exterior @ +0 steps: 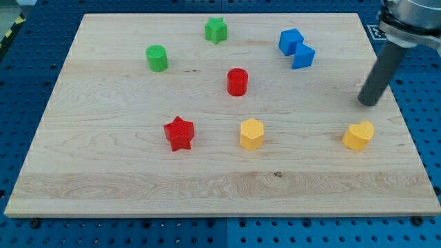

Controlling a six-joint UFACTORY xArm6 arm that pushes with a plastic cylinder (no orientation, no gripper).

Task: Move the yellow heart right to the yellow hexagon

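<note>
On the table [103, 172], the yellow heart [358, 136] sits near the view's right edge, low down. My tip [369, 103] rests just above it, slightly to the view's right, apart from it. The yellow hexagon [251, 133] lies well to the heart's left, level with it, and the red star [180, 133] is further left in the same row. The red cylinder [237, 81] stands above the hexagon, near the middle. Toward the view's top, the green star [216, 29] is at centre and the green cylinder [157, 58] is lower left of it. Two blue blocks [291, 41] [303, 56] touch each other at upper right.
</note>
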